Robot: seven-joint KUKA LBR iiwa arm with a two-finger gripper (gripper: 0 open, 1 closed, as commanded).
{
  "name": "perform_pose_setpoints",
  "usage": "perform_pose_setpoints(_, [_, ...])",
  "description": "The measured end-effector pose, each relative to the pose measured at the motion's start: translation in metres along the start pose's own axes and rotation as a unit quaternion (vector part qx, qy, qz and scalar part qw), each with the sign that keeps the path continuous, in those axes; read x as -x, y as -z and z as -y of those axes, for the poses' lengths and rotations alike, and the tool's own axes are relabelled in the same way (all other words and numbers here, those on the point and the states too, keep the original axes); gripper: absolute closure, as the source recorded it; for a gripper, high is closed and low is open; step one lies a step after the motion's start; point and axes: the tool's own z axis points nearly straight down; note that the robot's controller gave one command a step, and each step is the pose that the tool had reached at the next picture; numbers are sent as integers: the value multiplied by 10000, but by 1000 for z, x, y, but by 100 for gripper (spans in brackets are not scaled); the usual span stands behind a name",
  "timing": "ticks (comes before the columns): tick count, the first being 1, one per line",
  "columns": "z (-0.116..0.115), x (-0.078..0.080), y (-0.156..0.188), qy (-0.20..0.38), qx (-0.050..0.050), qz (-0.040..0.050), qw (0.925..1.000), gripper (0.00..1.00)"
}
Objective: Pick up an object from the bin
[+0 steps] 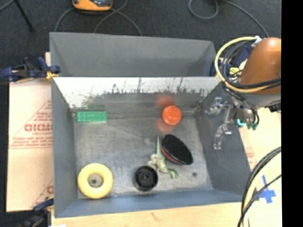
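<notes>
Nearest the lower wall of the bin (118,143) lie a yellow tape roll (83,181) in the left corner and a black round cap (145,178) well apart from it. Either would likely roll or skid off if pinched off-centre.

Just beyond the cap, a small pale green toy figure (162,164) touches a black oval disc with a red edge (178,149). A grab here could catch both or nudge 1 under the other, and the disc lies tilted, so a pinch may slide off it.

The gripper (218,124) hangs at mid depth over the bin's sloped right wall. Its 2 metal fingers are spread, with nothing between them, so no thing is picked yet. The disc and the orange round cap (172,115) are nearest to it. My judgement is that a straight descent from here would strike the wall rather than any thing.

Farther back, the orange cap sits near the rear wall and may roll away. The green studded block (92,117) lies at the far left, a long reach.

No writing can be read on the things in the bin.
</notes>
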Motion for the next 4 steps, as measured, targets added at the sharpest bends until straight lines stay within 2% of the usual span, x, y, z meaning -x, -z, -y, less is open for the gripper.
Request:
perform_pose_setpoints(1, [-1, 2, 5, 16, -8, 39, 10000, 0])
perform_pose_setpoints(2, [-9, 1, -15, 478, -22, 69, 9988, 0])
perform_pose_setpoints(3, [-42, -51, -76, 1174, -10, 51, 9931, 0])
perform_pose_setpoints(4, [-57, -77, -102, 1177, -1, 46, 9930, 0])
